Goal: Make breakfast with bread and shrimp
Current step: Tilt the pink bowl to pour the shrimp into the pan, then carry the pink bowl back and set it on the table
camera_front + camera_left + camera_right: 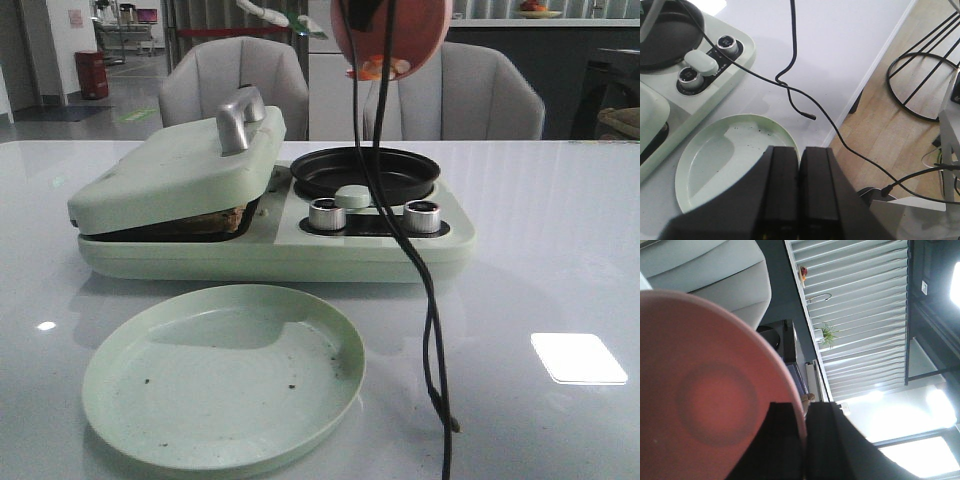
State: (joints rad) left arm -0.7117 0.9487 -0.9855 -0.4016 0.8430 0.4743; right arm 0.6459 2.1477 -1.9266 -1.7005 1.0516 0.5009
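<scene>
Pale green plate (pixel 225 375), speckled with dark crumbs, lies nearest in the front view; behind it bread (pixel 215 219) shows brown-edged under the breakfast maker's (pixel 270 215) tilted lid (pixel 180 170). Above the black frying pan (pixel 365 172), orange-pink shrimp (pixel 378 68) cling at the lower rim of a tipped pink plate (pixel 395 30).

Only the left wrist view shows the left gripper (pixel 799 187), jaws nearly closed, above that green plate's rim.

Right wrist view: right gripper (pixel 805 440) pinches the pink plate's edge, underside showing.

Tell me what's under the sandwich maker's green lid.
Through the gap under the lid, a browned bread edge shows. The rest of the slice and any second slice are covered.
</scene>
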